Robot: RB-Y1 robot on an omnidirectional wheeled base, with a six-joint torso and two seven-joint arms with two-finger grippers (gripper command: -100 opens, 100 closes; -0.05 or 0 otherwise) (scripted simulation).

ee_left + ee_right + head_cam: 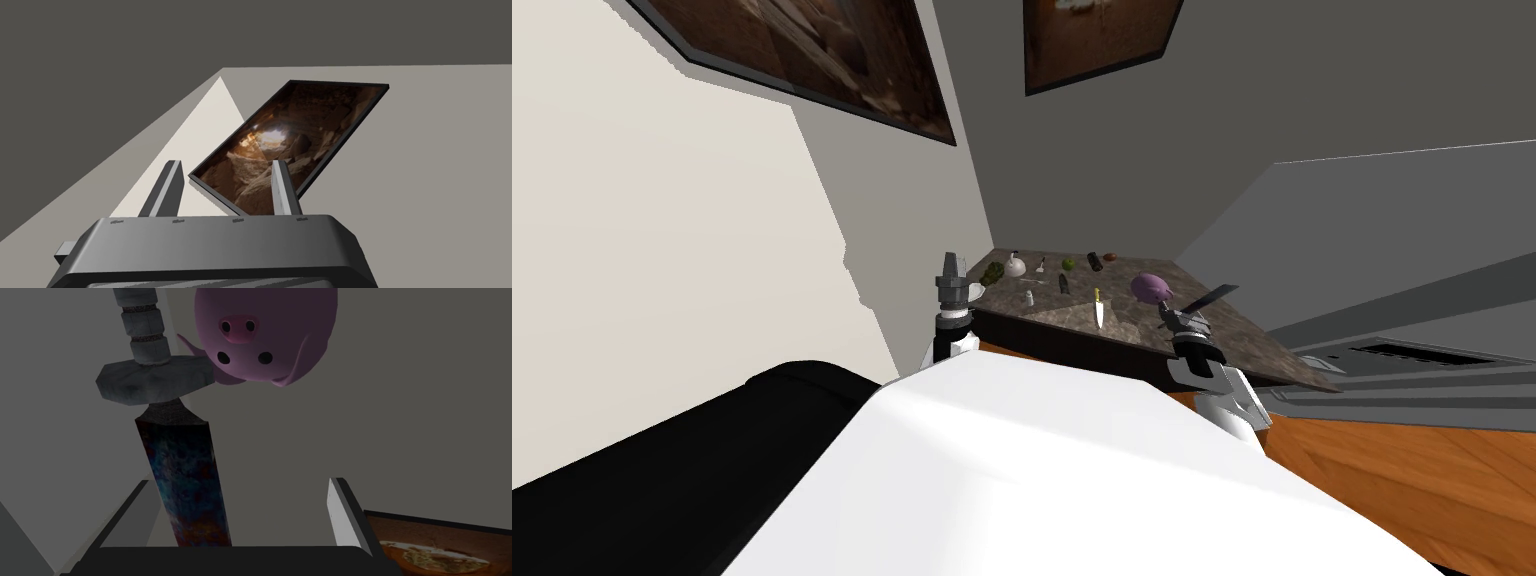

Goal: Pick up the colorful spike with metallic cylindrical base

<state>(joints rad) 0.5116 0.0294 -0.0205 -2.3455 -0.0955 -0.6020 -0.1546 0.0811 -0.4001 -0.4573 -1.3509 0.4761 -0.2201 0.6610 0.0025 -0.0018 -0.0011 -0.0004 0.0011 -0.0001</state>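
Grasp step. Right gripper (240,482) around spike (185,483), jaws open, not clamped. Colourful blade between the jaws, right beside one finger (127,513), well clear of the other; metal base out toward pig (265,333). Near tabletop (1242,350) front edge; resting or lifted, cannot tell. Next: centre on blade, close, lift straight up. Left gripper (227,162) raised by tabletop corner, jaws open, empty.

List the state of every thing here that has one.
Right end effector: open.
Spike: inside that end effector, not clamped.
Left end effector: open, empty.
Pig: on the table.
Knife: lying flat on the table.
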